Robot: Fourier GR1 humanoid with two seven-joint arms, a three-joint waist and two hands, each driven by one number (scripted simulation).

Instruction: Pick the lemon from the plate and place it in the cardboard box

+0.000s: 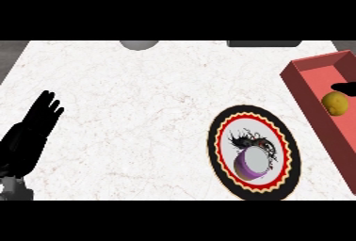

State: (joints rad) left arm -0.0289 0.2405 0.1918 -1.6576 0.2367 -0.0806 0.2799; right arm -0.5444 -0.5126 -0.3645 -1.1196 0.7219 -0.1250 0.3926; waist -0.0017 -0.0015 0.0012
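Observation:
The yellow lemon (335, 103) lies inside the reddish cardboard box (306, 96) at the right edge of the counter. Just above the lemon, a small black part of my right hand (345, 86) shows at the view's right edge; the rest of it is out of sight. The round plate (221, 155), black and red rimmed with a dark pattern, sits left of the box and bears no lemon. My left hand (31, 134) rests open at the far left, fingers up, far from both.
A purple and grey cup-like object (252, 164) lies on the plate. A grey round thing (139, 44) and a dark object (264, 43) sit at the counter's far edge. The white marble counter (139, 117) spreads between my left hand and the plate.

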